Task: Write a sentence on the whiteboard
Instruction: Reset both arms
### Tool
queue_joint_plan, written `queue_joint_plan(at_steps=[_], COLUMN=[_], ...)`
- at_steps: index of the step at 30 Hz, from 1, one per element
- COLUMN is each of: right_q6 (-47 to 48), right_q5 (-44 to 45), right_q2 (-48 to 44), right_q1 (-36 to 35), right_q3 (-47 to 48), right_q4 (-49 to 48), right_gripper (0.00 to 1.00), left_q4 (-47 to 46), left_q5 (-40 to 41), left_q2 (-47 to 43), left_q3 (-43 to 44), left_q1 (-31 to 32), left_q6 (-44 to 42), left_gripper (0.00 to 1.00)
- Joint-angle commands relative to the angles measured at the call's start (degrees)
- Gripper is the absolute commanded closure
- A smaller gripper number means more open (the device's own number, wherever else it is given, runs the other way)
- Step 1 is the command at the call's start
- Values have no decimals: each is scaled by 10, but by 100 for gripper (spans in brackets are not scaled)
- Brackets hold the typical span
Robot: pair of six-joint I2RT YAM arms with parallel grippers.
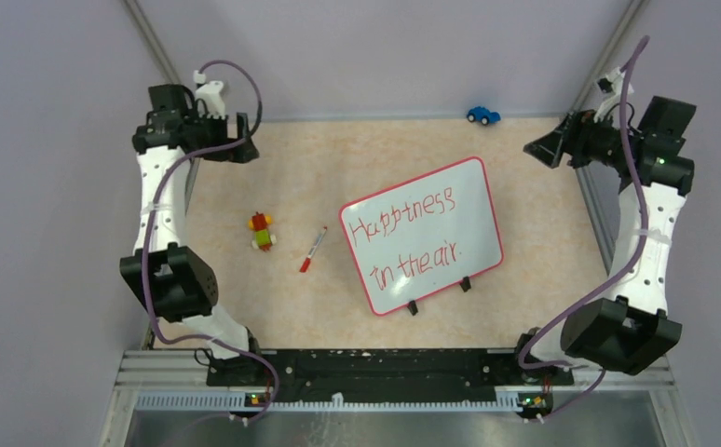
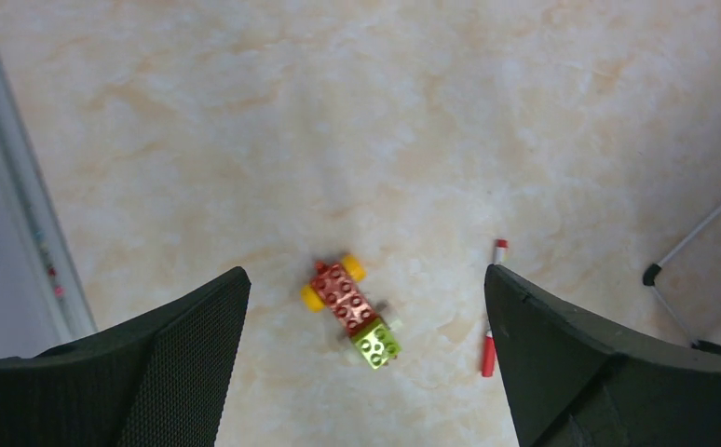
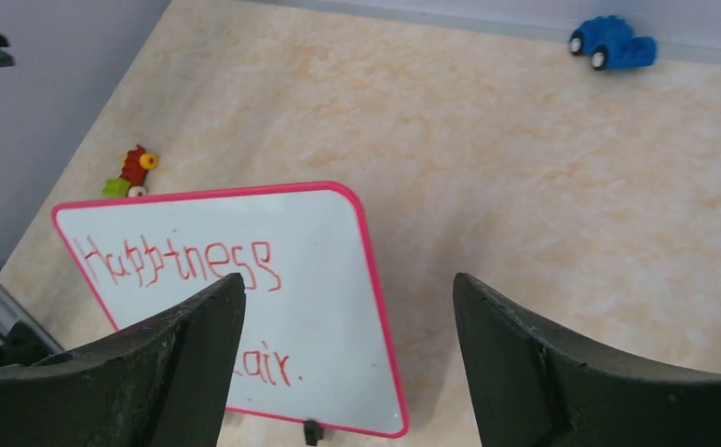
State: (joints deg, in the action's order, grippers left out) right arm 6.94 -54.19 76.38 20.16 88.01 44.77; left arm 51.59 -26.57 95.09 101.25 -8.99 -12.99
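The whiteboard (image 1: 422,233) stands tilted on the table right of centre, propped on two black feet, pink-framed. The sentence (image 1: 403,237) is on it in red, two lines: "Happiness" over "in the air." In the right wrist view the whiteboard (image 3: 319,279) shows "Happiness" and "air." of the sentence (image 3: 180,265). A red-capped marker (image 1: 313,249) lies loose on the table left of the board, also seen as the marker (image 2: 489,354) in the left wrist view. My left gripper (image 1: 236,147) (image 2: 366,272) hangs open and empty at the far left. My right gripper (image 1: 545,149) (image 3: 347,278) hangs open and empty at the far right.
A red, yellow and green brick toy (image 1: 262,231) (image 2: 352,307) lies left of the marker. A blue toy car (image 1: 483,115) (image 3: 613,47) sits by the back wall. Grey walls close in the table on three sides.
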Motion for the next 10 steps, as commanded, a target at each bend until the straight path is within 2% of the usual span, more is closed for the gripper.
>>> queue_joint_plan(at_steps=[1,5,10], right_q6=[22,58,75], right_q5=[14,29,36], right_q2=[27,52,63], right_q1=[51,90,106], right_q3=[42,61,63], right_q4=[-8,13,20], right_gripper=[21,21,21], left_q4=[10,-24,-47], left_q5=[-42,-54,-55], left_q2=[-4,-9,-18], left_q3=[34,30,22], left_q1=[-81,-129,-142], left_q6=[2,20,26], left_gripper=[1,1,1])
